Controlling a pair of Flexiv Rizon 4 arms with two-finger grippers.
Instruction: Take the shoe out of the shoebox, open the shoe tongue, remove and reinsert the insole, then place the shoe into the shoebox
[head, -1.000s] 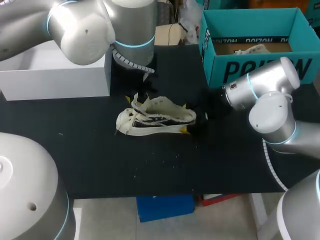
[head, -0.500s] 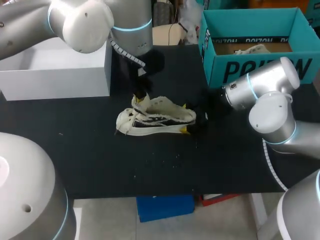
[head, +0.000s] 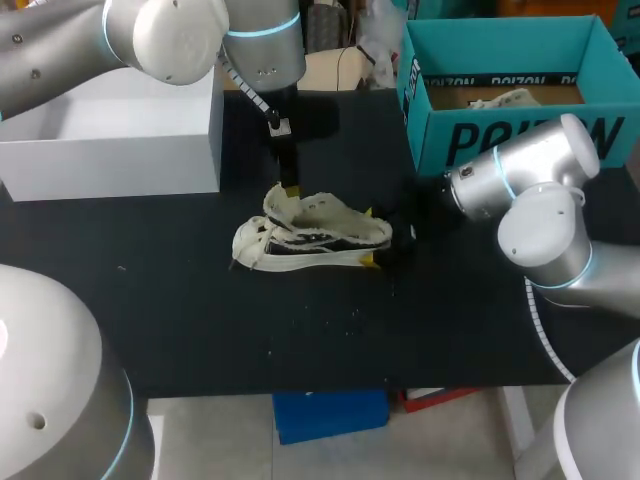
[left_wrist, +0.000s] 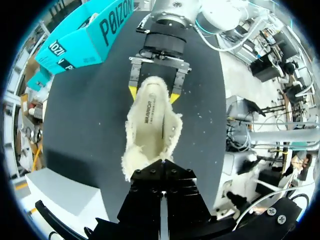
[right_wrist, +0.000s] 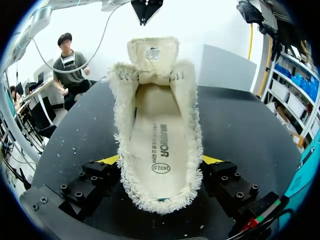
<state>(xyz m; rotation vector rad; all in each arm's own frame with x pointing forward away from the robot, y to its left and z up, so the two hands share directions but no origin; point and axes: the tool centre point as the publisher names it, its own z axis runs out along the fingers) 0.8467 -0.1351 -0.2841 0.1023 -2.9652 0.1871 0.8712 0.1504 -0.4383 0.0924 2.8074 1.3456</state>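
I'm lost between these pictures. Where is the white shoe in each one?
Head view: the shoe lies mid-table.
Left wrist view: the shoe lies ahead of the left gripper, heel farthest.
Right wrist view: the shoe fills the middle, heel between the right gripper fingers.
Shared landmark: the right gripper, yellow tips clamping the heel.

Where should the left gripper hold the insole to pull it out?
Probably its heel end, from above: the insole lies flat in the open shoe, the raised tongue covers its toe end, and the right gripper clamps the heel sides.
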